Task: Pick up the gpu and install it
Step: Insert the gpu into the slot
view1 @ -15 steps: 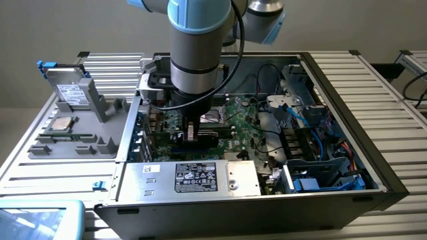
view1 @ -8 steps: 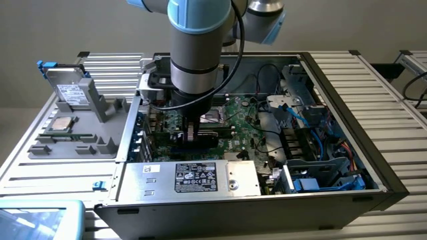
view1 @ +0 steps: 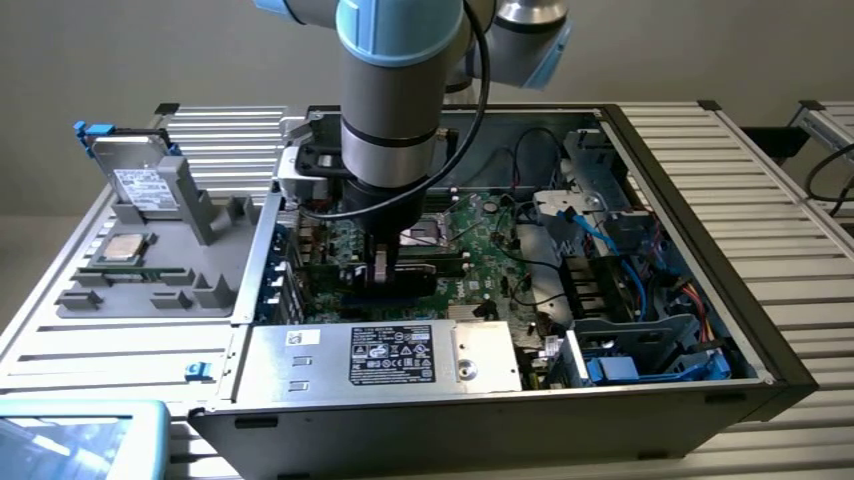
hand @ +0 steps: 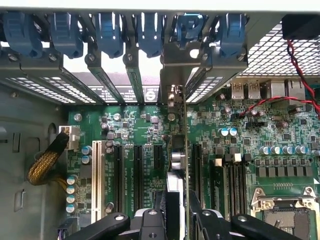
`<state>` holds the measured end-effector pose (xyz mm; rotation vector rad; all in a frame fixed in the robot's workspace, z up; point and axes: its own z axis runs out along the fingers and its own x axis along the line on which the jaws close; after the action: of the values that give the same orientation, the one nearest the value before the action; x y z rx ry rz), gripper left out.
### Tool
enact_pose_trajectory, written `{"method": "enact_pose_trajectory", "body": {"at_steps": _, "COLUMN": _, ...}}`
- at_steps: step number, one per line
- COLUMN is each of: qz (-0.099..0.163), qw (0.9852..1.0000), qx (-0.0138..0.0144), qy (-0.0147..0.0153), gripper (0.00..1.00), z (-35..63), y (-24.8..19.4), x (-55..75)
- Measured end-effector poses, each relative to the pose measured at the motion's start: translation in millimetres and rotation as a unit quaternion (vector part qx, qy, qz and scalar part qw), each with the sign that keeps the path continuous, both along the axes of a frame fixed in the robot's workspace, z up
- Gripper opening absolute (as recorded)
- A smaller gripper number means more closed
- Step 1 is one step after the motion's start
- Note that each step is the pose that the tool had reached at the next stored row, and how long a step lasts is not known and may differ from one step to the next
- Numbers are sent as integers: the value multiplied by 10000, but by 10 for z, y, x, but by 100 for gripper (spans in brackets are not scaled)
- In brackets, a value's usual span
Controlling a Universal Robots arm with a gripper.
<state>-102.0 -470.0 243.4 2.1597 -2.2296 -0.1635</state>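
Observation:
Edge-on in the wrist view, the gpu [hand: 176, 155] stands upright between my two black fingertips [hand: 194, 200], and my gripper [hand: 175, 202] is shut on it. Its silver end bracket [hand: 172, 80] reaches the slot openings in the case's rear wall. The card's lower edge lies along an expansion slot of the green motherboard [hand: 135, 125]; I cannot tell whether it is fully seated. In the exterior view my gripper [view1: 383, 262] is down inside the open computer case [view1: 747, 330], over the motherboard's slot area, with the dark gpu [view1: 350, 274] beneath it.
Blue slot latches [hand: 105, 30] line the rear wall. Beside the card lie a white slot [hand: 96, 175] and the CPU socket [hand: 285, 215]. The silver power supply [view1: 387, 355] fills the case's near side. Outside, at the exterior view's left, a grey fixture [view1: 147, 270] carries a drive [view1: 140, 185].

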Motion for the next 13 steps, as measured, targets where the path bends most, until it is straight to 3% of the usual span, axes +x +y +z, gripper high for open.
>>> {"method": "enact_pose_trajectory", "body": {"at_steps": 13, "qz": 85, "qw": 10000, "qx": -9, "qy": 4, "gripper": 28, "z": -4, "y": 11, "x": 0}}
